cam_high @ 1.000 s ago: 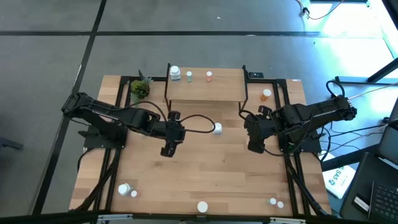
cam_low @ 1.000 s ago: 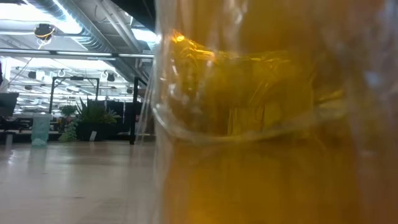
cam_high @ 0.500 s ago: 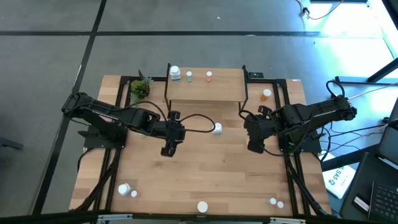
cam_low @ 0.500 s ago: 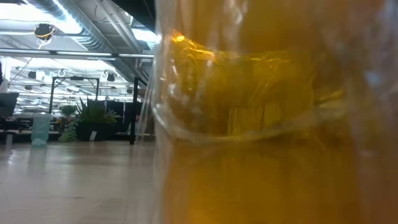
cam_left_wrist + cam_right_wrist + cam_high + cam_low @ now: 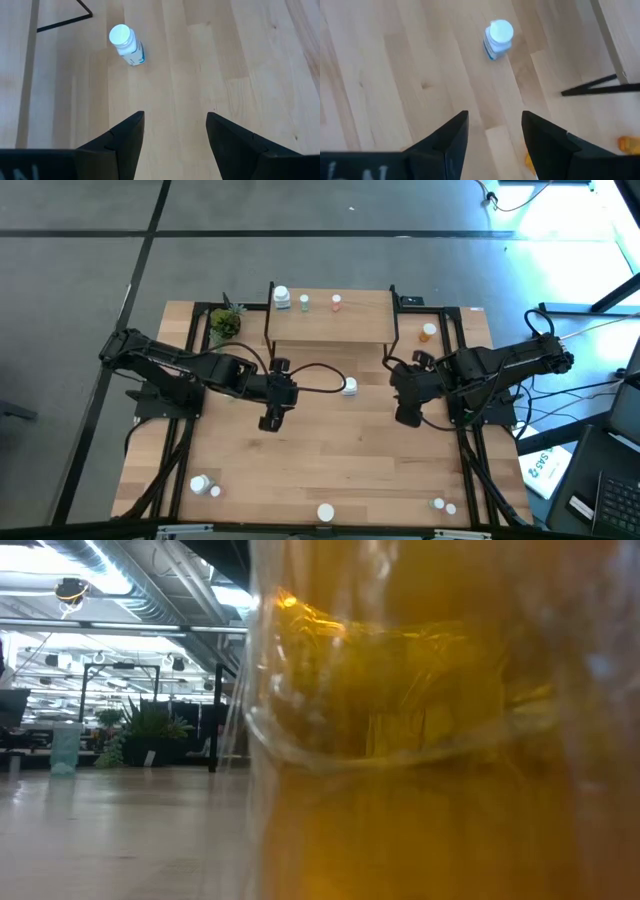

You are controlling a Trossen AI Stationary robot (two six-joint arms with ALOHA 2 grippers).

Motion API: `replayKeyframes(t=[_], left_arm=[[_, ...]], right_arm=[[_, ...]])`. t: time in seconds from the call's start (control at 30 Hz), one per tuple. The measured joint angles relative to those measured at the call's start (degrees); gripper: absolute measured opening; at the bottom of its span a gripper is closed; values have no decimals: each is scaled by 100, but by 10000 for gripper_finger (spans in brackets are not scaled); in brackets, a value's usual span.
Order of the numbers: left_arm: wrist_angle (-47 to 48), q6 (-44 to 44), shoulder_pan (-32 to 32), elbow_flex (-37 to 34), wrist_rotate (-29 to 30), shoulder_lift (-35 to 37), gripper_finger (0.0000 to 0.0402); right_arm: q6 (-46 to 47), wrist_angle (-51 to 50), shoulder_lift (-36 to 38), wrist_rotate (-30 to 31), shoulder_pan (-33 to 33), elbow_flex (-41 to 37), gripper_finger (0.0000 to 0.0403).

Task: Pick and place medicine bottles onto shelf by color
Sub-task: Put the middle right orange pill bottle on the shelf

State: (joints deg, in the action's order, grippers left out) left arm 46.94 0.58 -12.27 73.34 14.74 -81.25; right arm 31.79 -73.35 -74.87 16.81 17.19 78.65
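From above we see a light-wood table (image 5: 330,450) standing on a dark grey floor, with the shelf (image 5: 330,325) at its far edge. On the shelf stand three medicine bottles: a white one (image 5: 282,298) at its left end, a pale green one (image 5: 305,302) just beside it, and a pink-red one (image 5: 336,303) near the middle. A small potted plant (image 5: 225,323) sits left of the shelf, and an orange bottle (image 5: 428,332) stands on the table to its right. A white-capped bottle (image 5: 349,387) stands on the table in front of the shelf, between the two arms. More bottles lie along the near edge: two at the left (image 5: 204,485), one in the middle (image 5: 325,512), two at the right (image 5: 443,505). The left gripper (image 5: 271,420) and the right gripper (image 5: 409,415) both hang over the wood, the left well apart from any bottle, the right with another orange bottle below it.

At table height, an orange-amber bottle (image 5: 440,730) stands so close that it fills most of the view; beyond it we see a large hall with ceiling lights and plants.

Past the left gripper (image 5: 175,132) we see its fingers (image 5: 125,137) spread with nothing between them, and the white-capped bottle (image 5: 126,44) upright on the wood ahead.

Past the right gripper (image 5: 495,127) its fingers (image 5: 545,135) also stand apart and empty, with the same bottle (image 5: 498,38) ahead and a black shelf leg (image 5: 600,89) nearby.
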Motion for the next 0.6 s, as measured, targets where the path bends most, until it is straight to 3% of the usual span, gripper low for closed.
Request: replayKeyframes(t=[0.23, 0.6], left_arm=[[-3, 0, 0, 0, 0, 0, 207], [-4, 0, 0, 0, 0, 0, 207]], right_arm=[[837, 28, -2, 17, -4, 0, 186], [1309, -342, -2, 313, -9, -22, 192]])
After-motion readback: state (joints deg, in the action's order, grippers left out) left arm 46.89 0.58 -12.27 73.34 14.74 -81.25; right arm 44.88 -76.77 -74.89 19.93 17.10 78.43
